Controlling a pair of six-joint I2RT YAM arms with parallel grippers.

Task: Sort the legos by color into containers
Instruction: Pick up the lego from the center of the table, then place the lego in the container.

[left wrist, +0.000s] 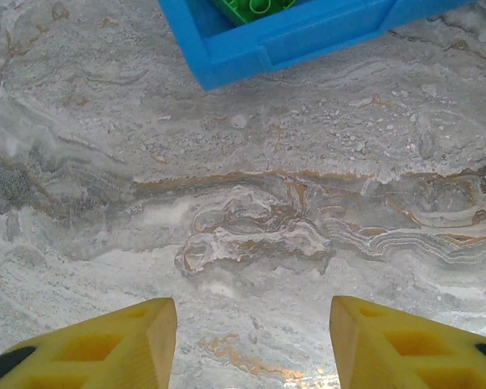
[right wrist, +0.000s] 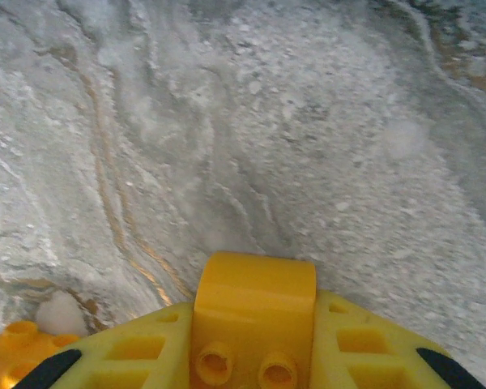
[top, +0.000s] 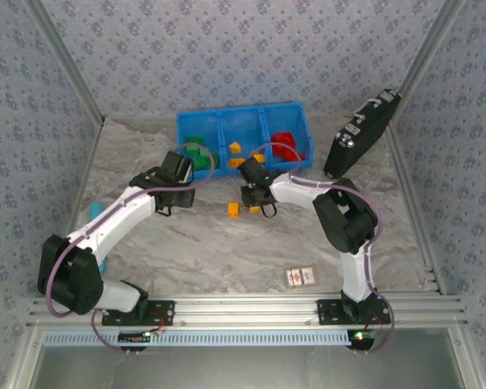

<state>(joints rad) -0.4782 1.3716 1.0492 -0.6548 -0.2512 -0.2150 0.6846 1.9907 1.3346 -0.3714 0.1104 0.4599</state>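
Legos [top: 285, 144] lie sorted in the blue tray [top: 304, 121] at the far edge of the tabletop [top: 186, 243]: green in the left box, orange in the middle, red in the right. From above, the right end effector [top: 259, 204] is down near the middle of the tabletop, next to a loose orange lego [top: 233, 209]. The left end effector [top: 182, 170] sits by the near left corner of the tray. In the left wrist view, the left end effector [left wrist: 251, 316] is let go, with only bare tabletop [left wrist: 251, 203] between its fingers, and the tray corner [left wrist: 227, 65] with a green lego [left wrist: 255, 8] lies ahead. In the right wrist view, the right end effector [right wrist: 255, 324] is squeezed onto an orange brick [right wrist: 255, 292], studs facing the camera. I think this brick belongs in the middle box, which lies toward the far edge and a bit to the left; the right arm is nearer.
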